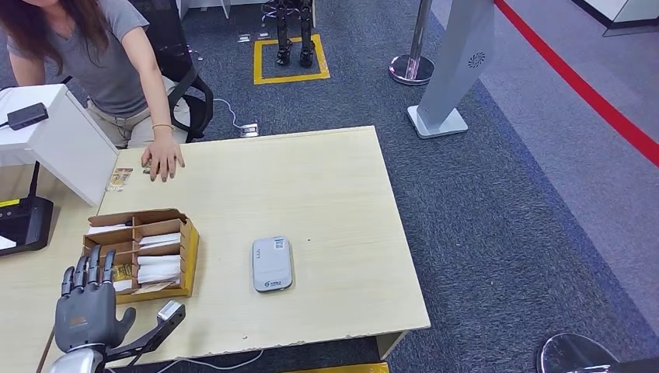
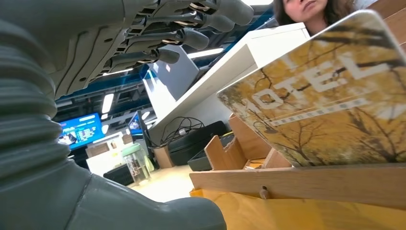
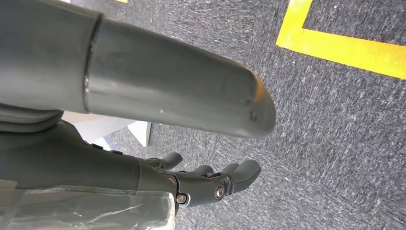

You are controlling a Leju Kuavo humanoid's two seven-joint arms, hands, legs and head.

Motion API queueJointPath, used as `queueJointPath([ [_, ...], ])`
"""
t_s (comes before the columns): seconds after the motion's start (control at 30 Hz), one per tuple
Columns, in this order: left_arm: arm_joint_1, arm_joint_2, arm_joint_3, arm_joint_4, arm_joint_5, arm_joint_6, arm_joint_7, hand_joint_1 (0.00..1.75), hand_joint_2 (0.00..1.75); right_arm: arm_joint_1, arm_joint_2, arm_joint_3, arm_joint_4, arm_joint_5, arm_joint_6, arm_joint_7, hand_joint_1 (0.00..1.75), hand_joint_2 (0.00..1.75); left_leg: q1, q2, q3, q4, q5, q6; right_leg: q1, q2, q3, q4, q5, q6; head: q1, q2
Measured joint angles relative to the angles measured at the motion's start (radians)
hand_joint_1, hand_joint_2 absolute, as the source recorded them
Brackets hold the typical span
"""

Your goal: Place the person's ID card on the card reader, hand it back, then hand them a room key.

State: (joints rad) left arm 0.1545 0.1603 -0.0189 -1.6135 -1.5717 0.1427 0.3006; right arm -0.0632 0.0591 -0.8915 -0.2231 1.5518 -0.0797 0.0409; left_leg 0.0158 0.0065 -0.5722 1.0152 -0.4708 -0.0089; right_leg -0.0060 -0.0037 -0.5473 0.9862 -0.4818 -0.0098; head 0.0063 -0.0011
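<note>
So nothing is in either robot hand. Nearest, the left hand [image 1: 87, 299] sits at the table's [image 1: 334, 194] near left corner, fingers straight and slightly apart, empty, just beside the wooden card box [image 1: 189, 250]. The right hand [image 3: 210, 179] hangs over the carpet, fingers loosely apart around nothing. In the left wrist view a key card [image 2: 330, 96] leaning in the box reads "HOTEL" over yellow trees. The card reader [image 1: 272, 264] lies mid-table toward the near edge; its logo is too small to read. At the far left edge the person's hand [image 1: 163, 159] rests flat, with what looks like the ID card [image 1: 119, 179] just beside it. My guess: next is a short move to the card box beside the hand.
</note>
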Motion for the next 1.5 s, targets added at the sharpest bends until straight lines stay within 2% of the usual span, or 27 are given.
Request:
queueJointPath([
  [0.33, 0.032, 0.029, -0.046, -0.014, 0.000, -0.031, 0.111, 0.00, 1.75, 0.000, 0.000, -0.020, 0.000, -0.002, -0.003, 0.004, 0.00, 0.00, 0.000, 0.000, 0.000, 0.000, 0.000, 0.000, 0.000, 0.000, 0.000, 0.000, 0.000, 0.000, 0.000, 0.000],
  [0.7, 0.037, 0.052, -0.102, -0.058, 0.000, -0.028, 0.144, 0.00, 1.75, -0.001, 0.000, -0.026, 0.000, 0.006, -0.004, -0.009, 0.00, 0.00, 0.000, 0.000, 0.000, 0.000, 0.000, 0.000, 0.000, 0.000, 0.000, 0.000, 0.000, 0.000, 0.000, 0.000],
  [0.9, 0.031, 0.053, -0.113, -0.060, -0.001, -0.015, 0.125, 0.00, 1.75, -0.001, 0.000, -0.028, 0.000, 0.013, -0.003, -0.007, 0.00, 0.00, 0.000, 0.000, 0.000, 0.000, 0.000, 0.000, 0.000, 0.000, 0.000, 0.000, 0.000, 0.000, 0.000, 0.000],
  [1.27, -0.009, 0.067, -0.195, -0.060, -0.001, 0.006, 0.149, 0.00, 1.75, -0.002, 0.000, -0.039, 0.000, 0.018, -0.003, -0.012, 0.00, 0.00, 0.000, 0.000, 0.000, 0.000, 0.000, 0.000, 0.000, 0.000, 0.000, 0.000, 0.000, 0.000, 0.000, 0.000],
  [1.5, -0.017, 0.071, -0.216, -0.060, -0.001, 0.006, 0.150, 0.03, 1.75, -0.002, 0.000, -0.047, 0.000, 0.019, -0.003, -0.012, 0.00, 0.00, 0.000, 0.000, 0.000, 0.000, 0.000, 0.000, 0.000, 0.000, 0.000, 0.000, 0.000, 0.000, 0.000, 0.000],
])
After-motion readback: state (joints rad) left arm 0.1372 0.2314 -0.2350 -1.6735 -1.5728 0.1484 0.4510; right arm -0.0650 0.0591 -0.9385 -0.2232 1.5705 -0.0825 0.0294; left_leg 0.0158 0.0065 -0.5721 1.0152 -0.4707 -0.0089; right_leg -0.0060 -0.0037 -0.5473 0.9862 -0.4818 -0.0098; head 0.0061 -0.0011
